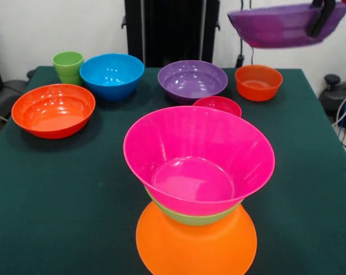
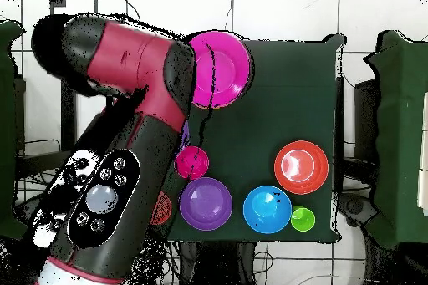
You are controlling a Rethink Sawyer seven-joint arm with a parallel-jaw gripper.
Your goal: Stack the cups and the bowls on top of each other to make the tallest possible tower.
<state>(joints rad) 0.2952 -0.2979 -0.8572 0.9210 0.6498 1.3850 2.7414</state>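
Note:
The tower stands at the near centre of the front view: an upturned orange bowl [image 1: 196,243] as base, a green bowl [image 1: 191,217] on it, and a large pink bowl [image 1: 199,157] upright on top. The pink bowl also shows from overhead [image 2: 219,71]. My gripper [image 1: 321,20] is at the top right, shut on the rim of a purple bowl [image 1: 282,26], which it holds tilted high above the table's far right. The overhead view hides the gripper under the arm [image 2: 125,131].
On the green table [image 1: 47,195] stand a light-green cup [image 1: 68,66] [image 2: 302,218], a blue bowl [image 1: 111,74] [image 2: 267,209], a second purple bowl [image 1: 192,80] [image 2: 206,204], a large red-orange bowl [image 1: 52,110] [image 2: 300,166], a small red-orange bowl [image 1: 258,82] and a small magenta-red bowl [image 1: 217,105] [image 2: 192,162].

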